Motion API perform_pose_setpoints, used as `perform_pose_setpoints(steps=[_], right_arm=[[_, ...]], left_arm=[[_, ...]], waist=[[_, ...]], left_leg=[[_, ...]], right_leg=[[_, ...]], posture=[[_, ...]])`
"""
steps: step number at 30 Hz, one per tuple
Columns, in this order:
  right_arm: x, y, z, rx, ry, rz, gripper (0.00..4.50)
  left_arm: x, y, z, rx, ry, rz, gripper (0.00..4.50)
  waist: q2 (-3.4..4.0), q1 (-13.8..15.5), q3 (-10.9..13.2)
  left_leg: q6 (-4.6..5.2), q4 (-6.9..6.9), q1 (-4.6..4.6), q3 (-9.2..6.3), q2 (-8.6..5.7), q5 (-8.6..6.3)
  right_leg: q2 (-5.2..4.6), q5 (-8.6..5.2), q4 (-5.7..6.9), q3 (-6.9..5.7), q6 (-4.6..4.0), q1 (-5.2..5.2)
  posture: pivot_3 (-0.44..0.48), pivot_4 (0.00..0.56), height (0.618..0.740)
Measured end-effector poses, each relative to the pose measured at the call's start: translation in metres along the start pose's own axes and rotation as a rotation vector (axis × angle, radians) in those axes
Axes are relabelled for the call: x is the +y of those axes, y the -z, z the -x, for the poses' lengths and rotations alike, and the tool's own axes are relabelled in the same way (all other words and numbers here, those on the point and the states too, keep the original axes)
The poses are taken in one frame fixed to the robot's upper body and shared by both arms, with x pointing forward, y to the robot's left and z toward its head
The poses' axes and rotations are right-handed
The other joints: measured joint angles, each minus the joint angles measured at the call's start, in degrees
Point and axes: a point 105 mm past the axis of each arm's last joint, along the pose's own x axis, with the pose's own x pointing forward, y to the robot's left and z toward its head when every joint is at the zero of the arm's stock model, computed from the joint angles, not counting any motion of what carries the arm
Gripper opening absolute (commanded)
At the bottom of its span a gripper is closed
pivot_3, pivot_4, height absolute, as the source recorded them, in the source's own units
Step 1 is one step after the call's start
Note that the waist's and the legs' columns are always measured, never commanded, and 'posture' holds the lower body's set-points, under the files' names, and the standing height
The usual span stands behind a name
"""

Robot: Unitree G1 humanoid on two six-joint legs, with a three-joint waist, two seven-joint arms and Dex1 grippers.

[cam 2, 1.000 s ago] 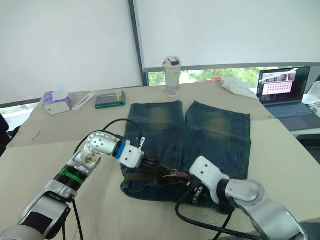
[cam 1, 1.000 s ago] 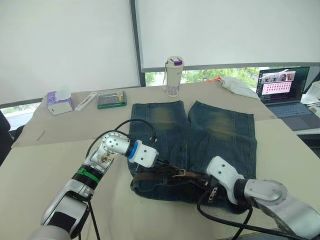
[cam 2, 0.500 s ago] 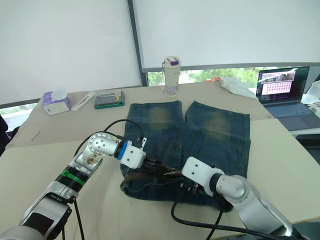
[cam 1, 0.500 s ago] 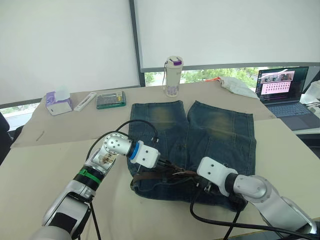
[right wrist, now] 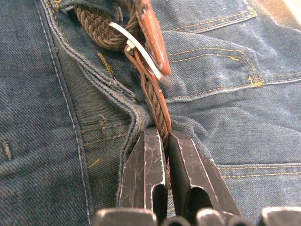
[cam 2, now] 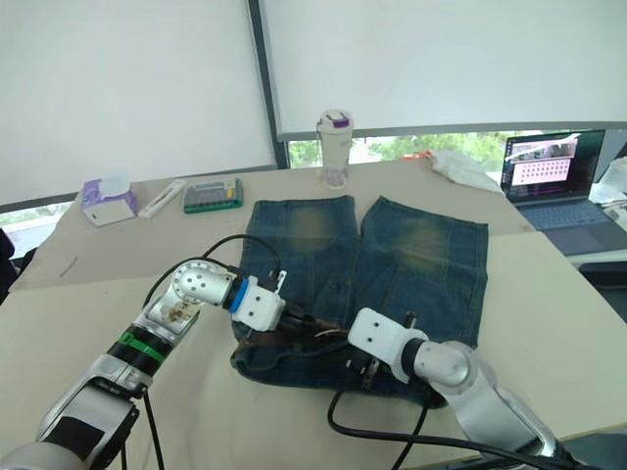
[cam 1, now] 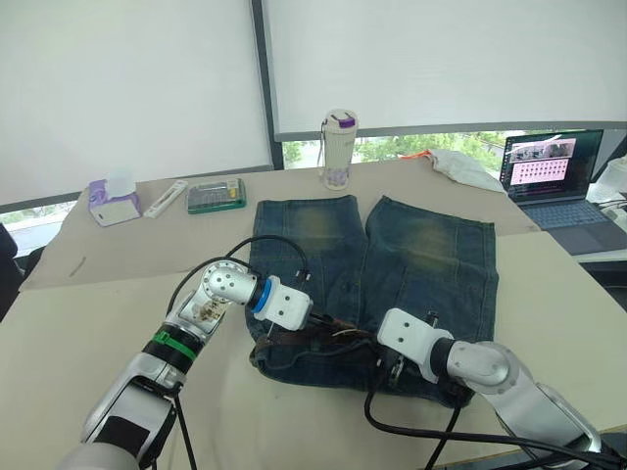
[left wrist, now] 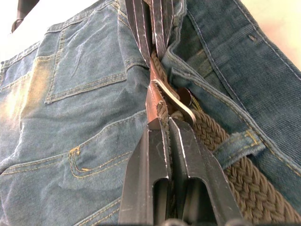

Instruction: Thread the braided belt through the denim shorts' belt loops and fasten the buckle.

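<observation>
The denim shorts (cam 1: pixel 431 245) lie flat on the table, waistband toward me. The braided belt (left wrist: pixel 225 155) runs along the waistband under a belt loop (left wrist: pixel 237 143). Its silver buckle (left wrist: pixel 175 97) sits at the middle of the waistband, between the two grippers. My left gripper (left wrist: pixel 164 123) is shut on the smooth brown belt end just beside the buckle. From the other side, my right gripper (right wrist: pixel 162 135) is shut on the braided belt strap close below the buckle (right wrist: pixel 141 49). In the head views both grippers (cam 1: pixel 328 323) (cam 1: pixel 380 360) meet at the waistband's centre.
At the back of the table stand a bottle (cam 1: pixel 340 147), a green box (cam 1: pixel 217 195), a white remote (cam 1: pixel 168 198) and a tissue box (cam 1: pixel 115 202). A laptop (cam 1: pixel 554 166) and white cloth (cam 1: pixel 465 166) are at the far right. Black cables trail from both wrists.
My right gripper has slid left along the waistband toward the buckle and now sits close to the left gripper. The left gripper has barely moved.
</observation>
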Motion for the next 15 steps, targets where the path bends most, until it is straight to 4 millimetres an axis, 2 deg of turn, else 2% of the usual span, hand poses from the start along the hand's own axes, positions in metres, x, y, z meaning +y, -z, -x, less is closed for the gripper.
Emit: perform_pose_setpoints(steps=[7,15], right_arm=[[-0.0071,-0.0011,0.0074,-0.015,0.025,0.043,0.09],[-0.0053,-0.0048,0.0056,-0.048,0.053,-0.031,0.09]], left_arm=[[0.0046,0.0026,0.0060,0.016,0.027,-0.033,0.00],[0.0034,-0.0009,-0.0004,-0.011,0.037,-0.033,0.00]], waist=[[-0.01,0.1,0.0],[-0.01,0.1,0.0]], left_leg=[[0.00,0.00,0.00,0.00,-0.02,0.00],[0.01,0.00,0.00,0.00,-0.02,0.00]], right_leg=[[0.00,0.00,-0.01,0.00,0.00,0.00],[0.01,0.00,0.02,0.01,0.00,0.00]], posture=[[0.000,0.150,0.740],[0.000,0.150,0.740]])
